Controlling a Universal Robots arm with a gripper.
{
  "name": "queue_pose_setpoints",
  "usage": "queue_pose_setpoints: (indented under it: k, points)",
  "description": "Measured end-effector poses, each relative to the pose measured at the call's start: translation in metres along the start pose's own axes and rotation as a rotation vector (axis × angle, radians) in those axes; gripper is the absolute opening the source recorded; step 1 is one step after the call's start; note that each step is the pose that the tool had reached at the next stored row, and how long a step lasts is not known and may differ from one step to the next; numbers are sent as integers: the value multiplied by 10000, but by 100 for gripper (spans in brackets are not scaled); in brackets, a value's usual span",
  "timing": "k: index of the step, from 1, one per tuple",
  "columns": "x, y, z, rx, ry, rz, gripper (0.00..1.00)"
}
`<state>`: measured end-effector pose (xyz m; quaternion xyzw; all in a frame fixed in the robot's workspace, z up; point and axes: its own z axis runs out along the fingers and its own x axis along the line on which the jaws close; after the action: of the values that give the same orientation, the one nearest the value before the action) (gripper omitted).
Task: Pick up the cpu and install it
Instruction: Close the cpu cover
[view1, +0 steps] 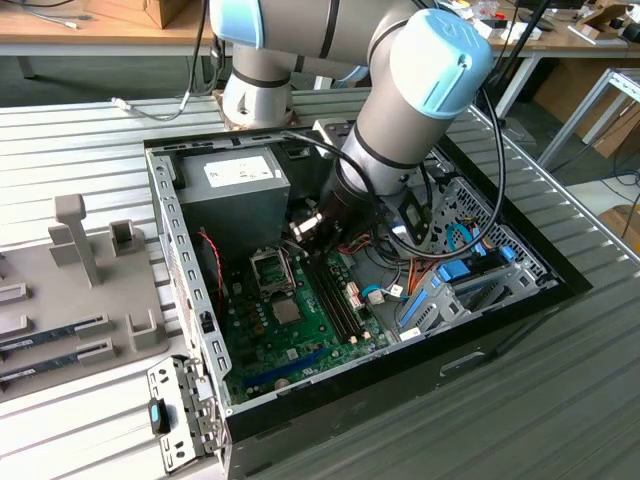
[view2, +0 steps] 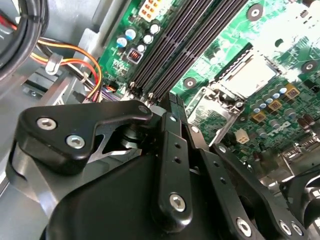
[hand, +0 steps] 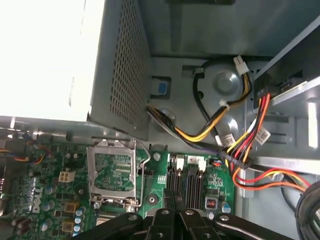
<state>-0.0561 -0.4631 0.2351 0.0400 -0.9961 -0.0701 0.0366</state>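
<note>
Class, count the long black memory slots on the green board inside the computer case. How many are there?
4 memory slots, lying side by side next to the processor socket; the gripper covers their far ends.

Arm (view1: 400, 110) bent at elbow, forearm slanting down from exterior view's right toward centre. Grey wrist with blue cap. Gripper (view1: 308, 226) at low end, pointing down. Black fingers (hand: 172, 210) pressed together, tips touching, in both wrist views.
</note>
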Motion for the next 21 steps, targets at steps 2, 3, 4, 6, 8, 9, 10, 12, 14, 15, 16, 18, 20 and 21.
queue_pose_setpoints:
  k: [2,3,4,6,8,9,10,12,14,15,16,18,20,21]
  points:
    - [-15,4,2,-235,17,-144,11]
    - [-21,7,9,-281,46,-289,11]
    - [-22,6,14,-292,64,-388,11]
    - [-23,5,22,-303,109,-657,11]
    - [-24,3,33,-319,179,-1118,11]
    - [-24,3,38,-324,208,-1307,11]
    - [-25,2,45,-334,254,-1616,11]
    - [-34,0,54,-479,350,-2277,11]
    - [-131,-8,47,-1201,328,-2623,11]
    - [-141,-9,48,-1358,323,-2724,11]
    - [-142,-9,51,-1401,345,-2867,11]
    - [-143,-11,63,-1440,470,-3504,11]
    - [-145,-5,78,-1778,419,-3709,11]
    - [-145,-3,80,-1965,371,-3732,11]
